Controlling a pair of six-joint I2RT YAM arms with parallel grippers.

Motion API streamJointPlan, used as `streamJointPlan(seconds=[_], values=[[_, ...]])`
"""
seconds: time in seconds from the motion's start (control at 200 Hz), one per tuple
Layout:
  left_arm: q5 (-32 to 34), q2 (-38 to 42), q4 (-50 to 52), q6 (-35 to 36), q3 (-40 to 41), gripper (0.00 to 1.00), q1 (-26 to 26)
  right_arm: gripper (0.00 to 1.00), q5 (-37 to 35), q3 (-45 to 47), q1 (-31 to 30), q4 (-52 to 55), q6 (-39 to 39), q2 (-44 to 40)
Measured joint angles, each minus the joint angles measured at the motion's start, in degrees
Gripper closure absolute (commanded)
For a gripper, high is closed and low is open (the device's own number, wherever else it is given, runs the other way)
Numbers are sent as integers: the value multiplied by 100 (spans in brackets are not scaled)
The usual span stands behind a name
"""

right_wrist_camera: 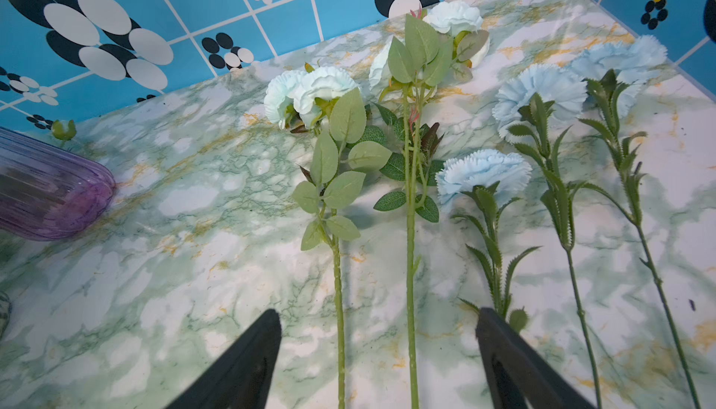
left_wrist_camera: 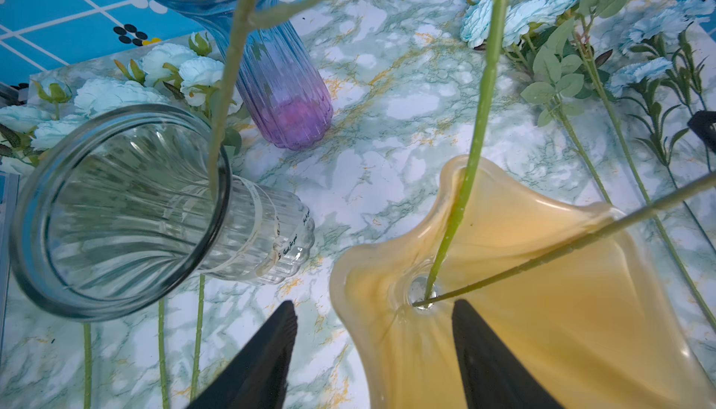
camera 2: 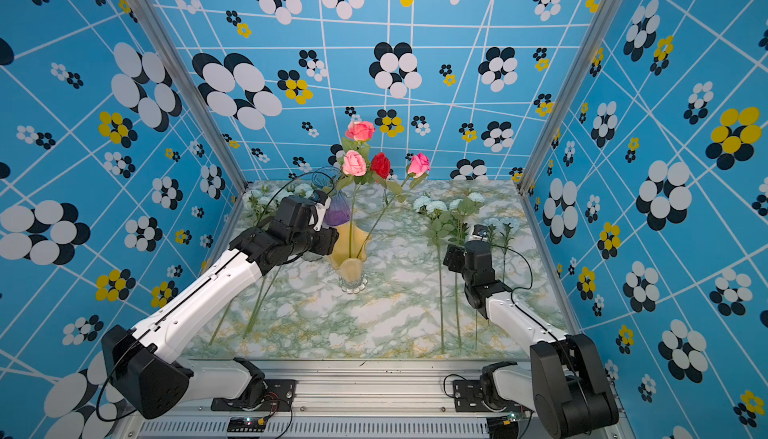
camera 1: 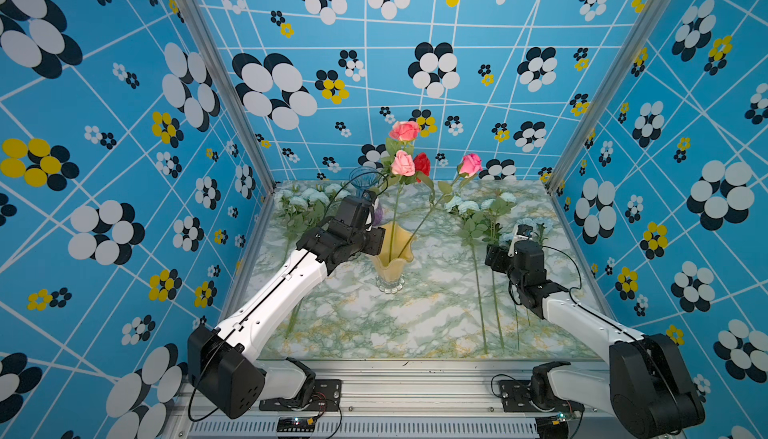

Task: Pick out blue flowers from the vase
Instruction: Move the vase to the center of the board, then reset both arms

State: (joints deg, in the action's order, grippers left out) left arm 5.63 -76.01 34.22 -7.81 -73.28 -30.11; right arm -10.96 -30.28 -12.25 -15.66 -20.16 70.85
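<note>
On the marble table the blue flowers lie flat in two groups, one at the far left and one at the right, all outside the yellow vase. This vase holds only two thin green stems. The left gripper hangs over the vase mouth and the right gripper over the right group, both with fingers spread and holding nothing.

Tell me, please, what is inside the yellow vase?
Two green stems go down the narrow neck of the yellow vase. The blue flowers lie outside, on the table. The stems' lower ends are visible through the open mouth.
</note>
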Motion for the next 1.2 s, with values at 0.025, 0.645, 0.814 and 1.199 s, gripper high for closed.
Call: streamJointPlan(seconds=[0.025,0.645,0.814,1.199], values=[[4,70,2,11,-2,29,-33,17,2,0,0,0,0,0],[1443,2516,-789,560,1058,18,-1519,17,74,0,0,0,0,-59],[1934,3099,-1067,348,1943,15,-1517,17,59,2,0,61,50,-402],[2881,4916,-2177,-199,4631,6,291,5,-656,-68,-9,1401,813,-2205]])
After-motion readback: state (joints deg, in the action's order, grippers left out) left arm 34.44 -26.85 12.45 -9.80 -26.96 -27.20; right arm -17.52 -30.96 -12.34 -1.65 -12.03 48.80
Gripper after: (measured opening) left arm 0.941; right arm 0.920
